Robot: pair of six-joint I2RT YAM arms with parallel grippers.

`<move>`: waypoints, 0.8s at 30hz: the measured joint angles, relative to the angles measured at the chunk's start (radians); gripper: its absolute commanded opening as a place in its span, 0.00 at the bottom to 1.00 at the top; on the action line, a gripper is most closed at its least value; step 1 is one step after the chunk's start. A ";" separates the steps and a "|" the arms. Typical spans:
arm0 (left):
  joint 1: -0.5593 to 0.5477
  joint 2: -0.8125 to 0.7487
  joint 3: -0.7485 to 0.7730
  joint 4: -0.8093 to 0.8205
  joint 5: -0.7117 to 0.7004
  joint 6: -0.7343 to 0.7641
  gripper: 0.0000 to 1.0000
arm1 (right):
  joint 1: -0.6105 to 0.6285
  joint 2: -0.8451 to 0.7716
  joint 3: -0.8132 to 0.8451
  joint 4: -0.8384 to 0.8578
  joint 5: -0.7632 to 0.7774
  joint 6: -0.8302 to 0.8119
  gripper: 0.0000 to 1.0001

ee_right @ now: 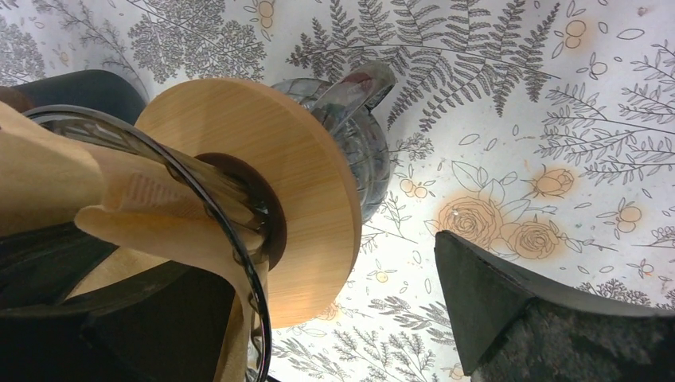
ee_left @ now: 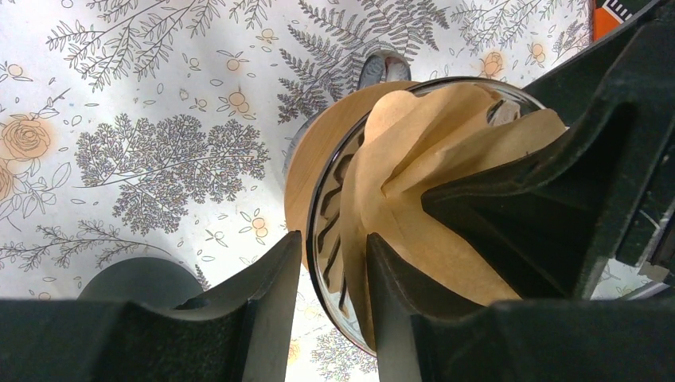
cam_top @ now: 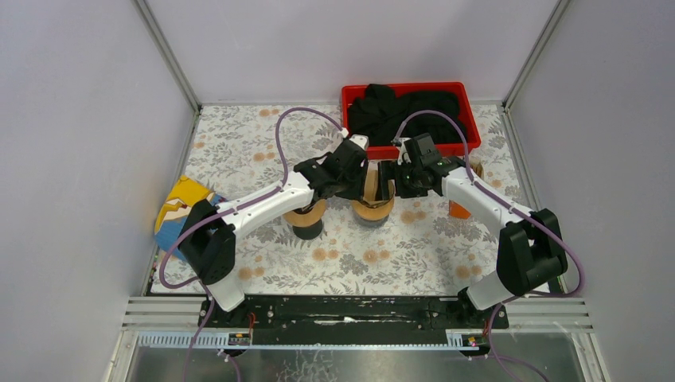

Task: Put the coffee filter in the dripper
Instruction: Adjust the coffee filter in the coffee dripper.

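Observation:
A glass dripper (cam_top: pixel 372 208) with a round wooden collar (ee_right: pixel 263 159) stands mid-table. A brown paper coffee filter (ee_left: pixel 430 159) sits crumpled inside its glass rim (ee_left: pixel 318 207), and it also shows in the right wrist view (ee_right: pixel 48 167). My left gripper (ee_left: pixel 330 255) straddles the rim, one finger inside against the filter and one outside, with a small gap. My right gripper (ee_right: pixel 318 278) is wide open, one finger inside the dripper on the filter and the other finger (ee_right: pixel 485 302) outside. Both grippers, left (cam_top: pixel 354 171) and right (cam_top: pixel 402 179), meet over the dripper.
A black round stand with a brown top (cam_top: pixel 306 223) sits just left of the dripper. A red bin (cam_top: pixel 347 99) holding black cloth (cam_top: pixel 406 107) stands at the back. An orange item (cam_top: pixel 459 211) lies right, and a yellow and blue item (cam_top: pixel 179 211) far left.

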 measured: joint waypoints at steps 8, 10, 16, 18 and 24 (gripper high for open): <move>0.000 0.000 0.000 0.000 0.000 0.000 0.42 | 0.008 0.000 0.014 -0.029 0.035 -0.008 0.97; 0.000 0.000 0.000 0.000 0.000 0.000 0.42 | 0.008 -0.002 0.014 -0.026 0.033 -0.005 0.98; 0.000 0.000 0.000 0.000 0.000 0.000 0.42 | 0.012 -0.008 0.014 0.018 0.003 0.013 0.99; 0.000 0.000 0.000 0.000 0.000 0.000 0.42 | 0.015 -0.007 0.014 0.029 -0.005 0.019 0.99; 0.000 0.000 0.000 0.000 0.000 0.000 0.42 | 0.034 0.013 0.014 0.053 -0.017 0.024 1.00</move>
